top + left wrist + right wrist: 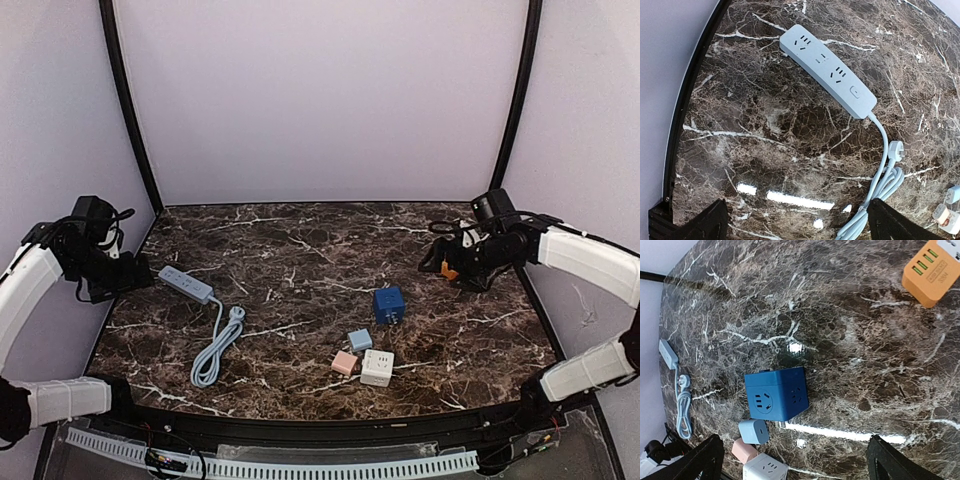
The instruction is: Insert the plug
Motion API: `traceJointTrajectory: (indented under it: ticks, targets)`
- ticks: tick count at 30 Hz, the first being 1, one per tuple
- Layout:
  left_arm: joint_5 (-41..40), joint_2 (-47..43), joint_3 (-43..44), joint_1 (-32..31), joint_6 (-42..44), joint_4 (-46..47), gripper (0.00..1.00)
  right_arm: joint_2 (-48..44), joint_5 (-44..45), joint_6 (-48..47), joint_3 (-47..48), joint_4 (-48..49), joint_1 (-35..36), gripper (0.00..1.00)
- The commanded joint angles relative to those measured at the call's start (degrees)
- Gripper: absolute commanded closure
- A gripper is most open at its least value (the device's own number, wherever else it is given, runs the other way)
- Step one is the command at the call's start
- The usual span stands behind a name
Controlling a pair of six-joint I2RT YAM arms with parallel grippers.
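A light blue power strip (pixel 186 284) lies at the left of the marble table, its cord coiled toward the front and its white plug (pixel 237 313) loose beside the coil. In the left wrist view the strip (pixel 827 70) lies ahead, with the plug (pixel 895 150) at the right. My left gripper (pixel 138 276) hovers just left of the strip, open and empty (pixel 797 227). My right gripper (pixel 443 260) is at the far right, open and empty (pixel 800 462), above the table beyond a blue cube socket (pixel 776 393).
The blue cube socket (pixel 389 304) sits right of centre. A small light blue adapter (pixel 359 340), a pink one (pixel 344 363) and a white cube socket (pixel 377 367) cluster near the front. An orange USB adapter (pixel 931 271) lies by the right gripper. Purple walls enclose the table.
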Motion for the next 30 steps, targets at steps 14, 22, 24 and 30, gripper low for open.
traceJointTrajectory:
  ticks: [14,22,24,30]
  targets:
    - [-1.66,1.28,-0.79,-2.73,-1.44,-1.61,0.02,18.94,15.29,-3.97,16.18,-5.92,17.74,0.01]
    - [-2.75,1.32,-0.75,-3.52,-1.96,-1.82,0.02,26.31,22.23,-5.97,22.52,-12.32,22.04,0.01]
    - [-2.95,1.32,-0.75,-3.72,-2.08,-1.85,0.02,27.45,22.99,-6.29,23.08,-12.98,22.75,0.01]
    - [-3.44,1.38,-0.75,-4.07,-2.41,-2.01,0.02,29.54,24.14,-6.33,23.48,-14.24,23.73,0.01]
